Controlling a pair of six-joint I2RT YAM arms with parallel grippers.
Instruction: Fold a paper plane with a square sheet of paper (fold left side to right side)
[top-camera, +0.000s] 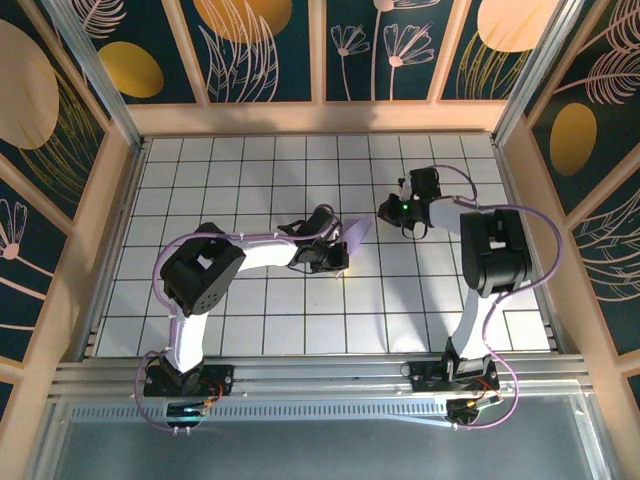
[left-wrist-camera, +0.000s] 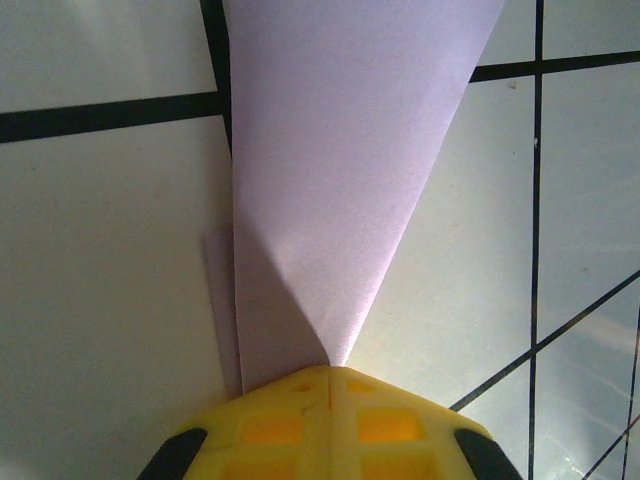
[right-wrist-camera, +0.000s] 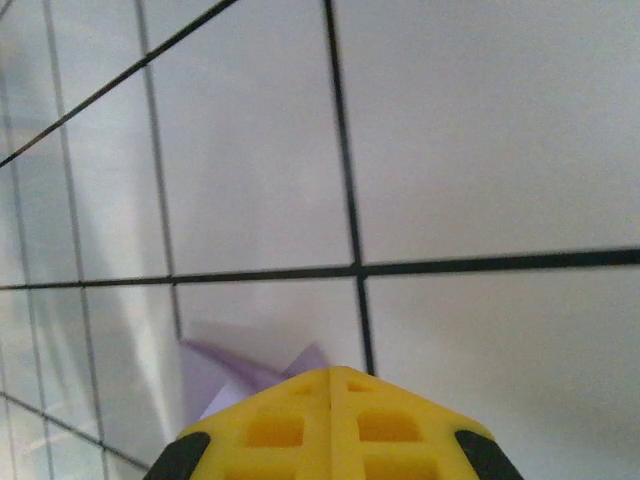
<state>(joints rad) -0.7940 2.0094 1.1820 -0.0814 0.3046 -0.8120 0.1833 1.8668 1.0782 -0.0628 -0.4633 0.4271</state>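
1. Reaching right from its bent elbow, the left arm lies low at the frame centre.
2. The left gripper is closed, its fingertips meeting the narrow tip of the paper plane; whether it pinches the tip I cannot tell.
3. The paper plane lies flat on the table, just right of centre.
4. The right arm folds leftward, and the right gripper is closed on nothing, near the paper.
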